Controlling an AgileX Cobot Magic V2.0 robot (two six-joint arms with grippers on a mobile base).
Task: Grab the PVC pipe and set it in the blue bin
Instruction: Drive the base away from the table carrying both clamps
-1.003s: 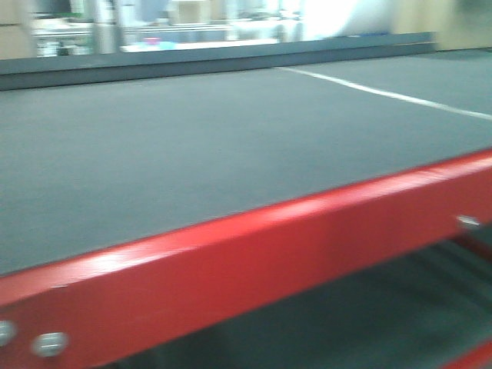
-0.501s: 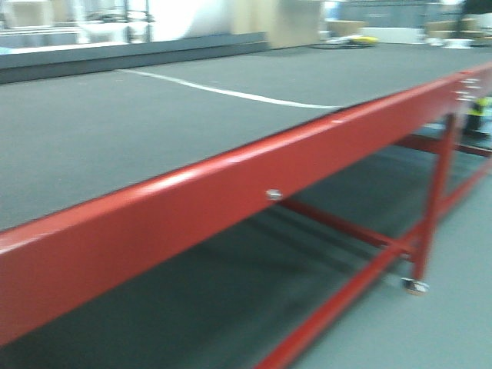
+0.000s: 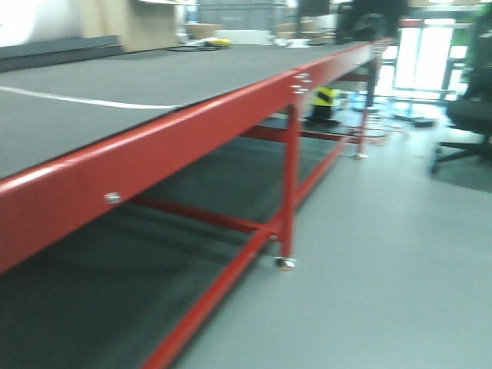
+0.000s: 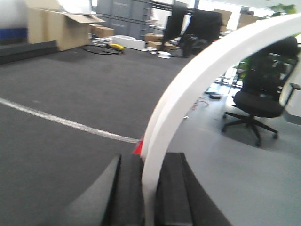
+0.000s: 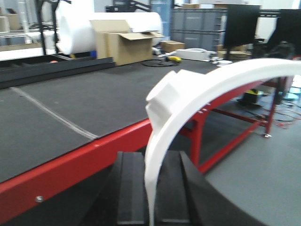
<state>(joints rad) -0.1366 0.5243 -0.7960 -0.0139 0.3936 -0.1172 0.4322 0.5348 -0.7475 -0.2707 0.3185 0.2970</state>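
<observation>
My left gripper [image 4: 148,200] is closed narrow around a curved PVC pipe [image 4: 188,94]. Both black fingers [image 4: 124,193] press against its lower end. From there the white arc rises and sweeps away to the right, over the dark top of the red-framed table [image 3: 192,134]. This hand hangs above the table top near its edge, just on the near side of the thin white line [image 4: 66,123] that crosses the mat. A black office chair [image 4: 256,101] stands on the grey floor beyond the table's edge.

My right gripper [image 5: 151,188] is likewise clamped on a white pipe arc [image 5: 197,89], which has a wider collared end pointing up and to the left. I cannot tell whether this is the same piece the left one holds or a second one. This hand sits just over the table's long red rail, with the mat on one side and the floor on the other. An open cardboard box [image 5: 124,44] and a big white roll [image 5: 80,28] stand at the table's far side.

The front view is blurred. It shows the table's rail running away, its legs on casters, and a black-and-yellow object [image 3: 324,98] on the floor under the far end.
</observation>
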